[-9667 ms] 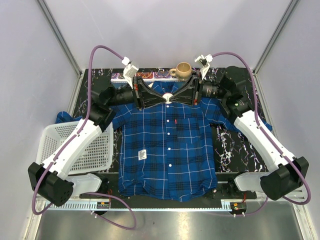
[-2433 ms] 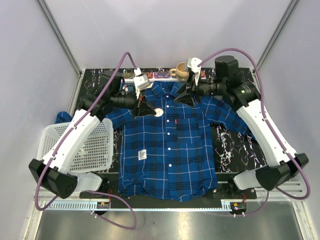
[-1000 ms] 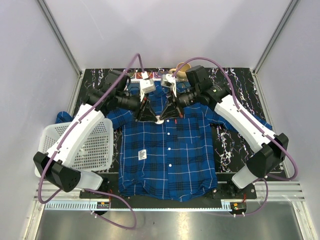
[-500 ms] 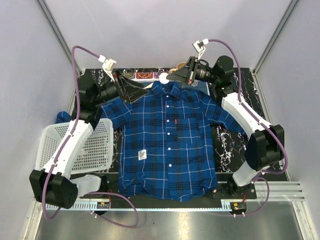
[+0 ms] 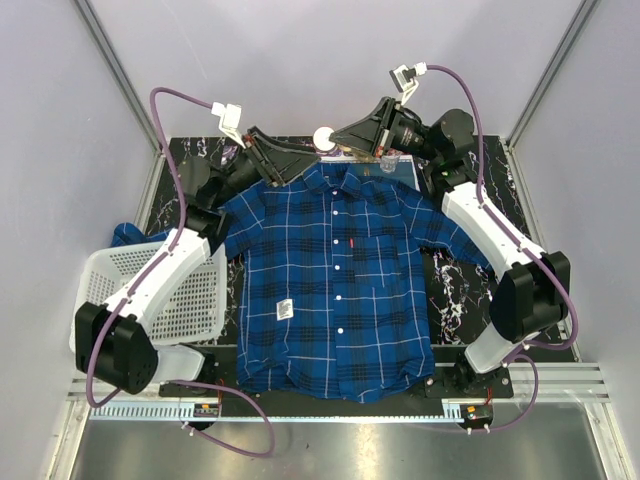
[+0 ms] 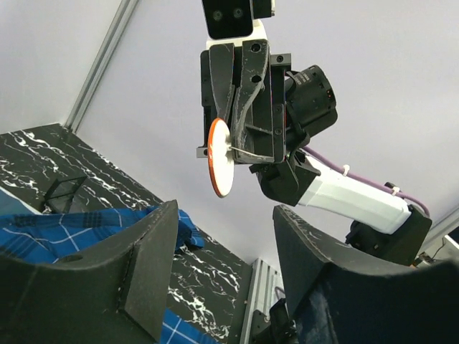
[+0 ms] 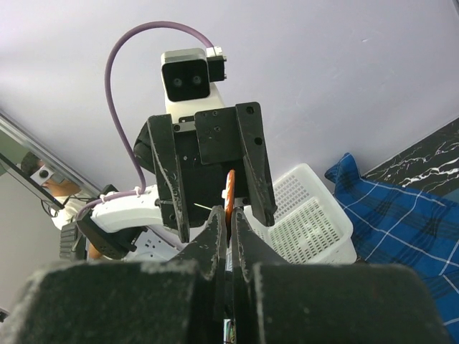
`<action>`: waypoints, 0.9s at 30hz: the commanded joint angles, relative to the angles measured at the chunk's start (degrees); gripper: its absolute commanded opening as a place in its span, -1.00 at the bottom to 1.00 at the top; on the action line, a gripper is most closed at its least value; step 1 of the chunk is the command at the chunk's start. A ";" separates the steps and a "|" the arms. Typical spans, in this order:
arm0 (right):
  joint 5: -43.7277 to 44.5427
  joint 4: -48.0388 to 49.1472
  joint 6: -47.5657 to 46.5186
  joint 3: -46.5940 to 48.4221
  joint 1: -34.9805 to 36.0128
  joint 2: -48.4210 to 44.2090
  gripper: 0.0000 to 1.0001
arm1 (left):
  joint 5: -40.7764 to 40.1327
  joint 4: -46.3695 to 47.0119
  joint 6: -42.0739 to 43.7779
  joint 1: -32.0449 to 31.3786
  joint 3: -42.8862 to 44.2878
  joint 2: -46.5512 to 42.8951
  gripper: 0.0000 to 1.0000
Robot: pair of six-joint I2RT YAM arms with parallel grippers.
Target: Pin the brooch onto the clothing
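Observation:
The clothing, a blue plaid shirt (image 5: pixel 335 280), lies flat on the dark table with its collar at the back. The brooch (image 5: pixel 323 137) is a small round disc, white on one face and orange on the other (image 6: pixel 220 158). My right gripper (image 5: pixel 338 138) is shut on it, in the air above the collar. In the right wrist view only its thin orange edge (image 7: pixel 229 192) shows between the pads. My left gripper (image 5: pixel 300 160) is raised just left of the brooch and faces it. It is open with nothing between its fingers (image 6: pixel 154 265).
A white basket (image 5: pixel 150 300) stands at the table's left edge beside the shirt's sleeve. A white paper tag (image 5: pixel 285 309) and a small red tab (image 5: pixel 352 245) sit on the shirt front. A patterned strip (image 5: pixel 340 153) lies behind the collar.
Both grippers have risen from the shirt's chest and drawn apart toward the back. The right one carried the brooch up with it. The left jaws have opened.

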 commanded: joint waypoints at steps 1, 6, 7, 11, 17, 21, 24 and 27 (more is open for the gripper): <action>2.60 2.37 0.33 0.85 0.61 -2.35 -1.00 | -4.41 7.13 -2.75 -1.43 3.22 1.24 0.12; 2.16 2.72 0.42 0.15 0.69 -2.79 -1.00 | -5.37 7.05 -3.20 -2.32 3.66 2.21 -0.10; 2.33 2.54 0.33 -0.11 0.69 -2.96 -1.00 | -5.55 6.43 -3.02 -2.40 3.75 2.29 -0.13; 2.25 2.46 -0.11 -1.08 0.78 -3.49 -1.00 | -6.34 6.34 -3.81 -2.23 4.53 2.91 -0.20; 2.51 2.28 -0.81 -1.17 0.96 -3.76 -1.00 | -6.69 7.04 -4.78 -2.32 4.80 3.88 -0.42; 2.69 2.54 -0.81 -1.08 1.13 -3.32 -1.00 | -6.87 7.04 -5.22 -2.32 4.71 4.05 -0.54; 2.77 2.63 -0.90 -0.82 1.31 -3.05 -1.00 | -6.78 6.61 -5.30 -2.32 4.63 4.05 -0.76; 2.60 2.28 -1.25 -0.64 1.48 -2.88 -0.73 | -6.78 5.91 -4.69 -2.05 4.63 3.97 -1.00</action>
